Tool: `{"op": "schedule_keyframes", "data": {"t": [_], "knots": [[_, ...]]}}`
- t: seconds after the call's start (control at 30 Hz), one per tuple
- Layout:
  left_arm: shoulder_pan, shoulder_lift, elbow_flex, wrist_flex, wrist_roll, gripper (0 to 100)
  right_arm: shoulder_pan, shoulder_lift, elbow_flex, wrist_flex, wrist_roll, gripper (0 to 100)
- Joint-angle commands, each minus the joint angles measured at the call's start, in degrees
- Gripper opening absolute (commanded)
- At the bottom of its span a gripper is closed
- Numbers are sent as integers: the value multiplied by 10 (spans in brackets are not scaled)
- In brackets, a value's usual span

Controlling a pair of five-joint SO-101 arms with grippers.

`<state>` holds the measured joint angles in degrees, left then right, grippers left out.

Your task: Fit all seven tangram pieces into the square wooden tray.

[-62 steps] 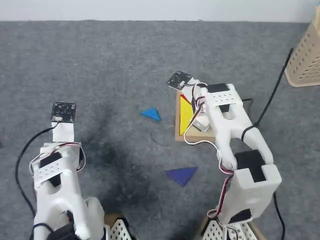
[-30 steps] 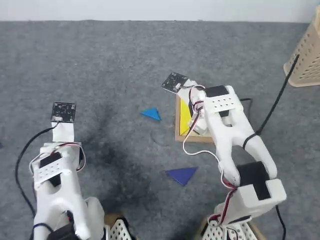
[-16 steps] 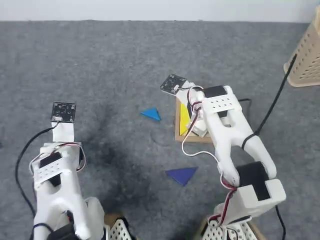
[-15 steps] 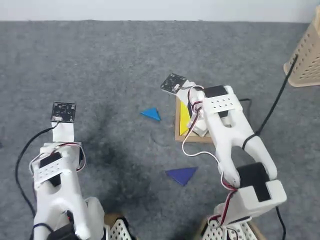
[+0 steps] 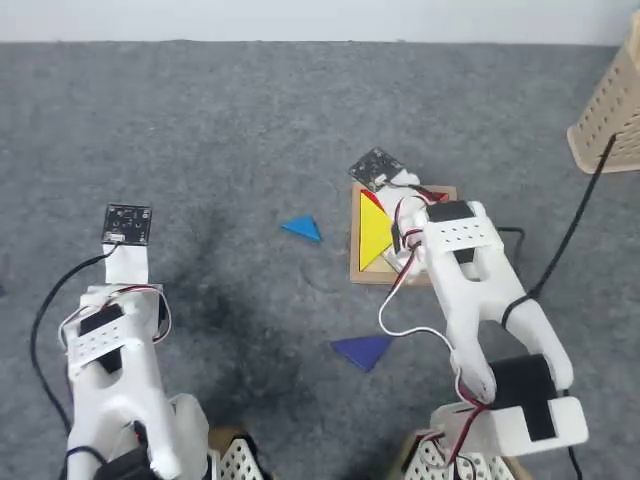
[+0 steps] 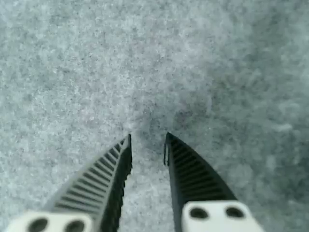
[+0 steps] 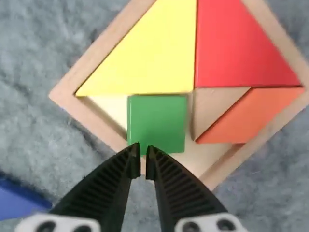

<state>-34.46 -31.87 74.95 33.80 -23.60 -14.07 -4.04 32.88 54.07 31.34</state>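
Observation:
The square wooden tray (image 7: 82, 110) holds a yellow triangle (image 7: 149, 53), a red triangle (image 7: 234, 46), an orange piece (image 7: 246, 113), a green square (image 7: 157, 121) and a cream piece (image 7: 111, 108). My right gripper (image 7: 142, 153) is shut and holds nothing, with its tips at the edge of the green square. In the high view the right arm (image 5: 450, 240) covers much of the tray (image 5: 375, 277). A light blue triangle (image 5: 302, 229) and a dark blue triangle (image 5: 363, 350) lie loose on the carpet. My left gripper (image 6: 147, 140) hovers open over bare carpet, far from the pieces.
Grey carpet covers the whole work area. A perforated beige basket (image 5: 610, 110) stands at the far right edge, with a black cable (image 5: 560, 240) running past it. The left arm (image 5: 110, 350) stays near the front left.
The right arm has shifted to the right and drawn back toward its base, uncovering more of the yellow triangle. The left arm and both loose blue triangles have not moved.

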Motion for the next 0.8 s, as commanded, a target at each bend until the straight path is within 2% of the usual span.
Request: {"op": "schedule_keyframes", "data": {"t": [0.0,0.4,0.57,0.77], "knots": [[0,1,-23,-5,-2,106,12,15,-4,-36,-4,17],[0,1,-23,-5,-2,106,33,75,-40,-59,7,17],[0,1,-23,-5,-2,106,30,53,-83,-21,-36,18],[0,1,-23,-5,-2,106,-50,32,-178,58,-55,20]]}}
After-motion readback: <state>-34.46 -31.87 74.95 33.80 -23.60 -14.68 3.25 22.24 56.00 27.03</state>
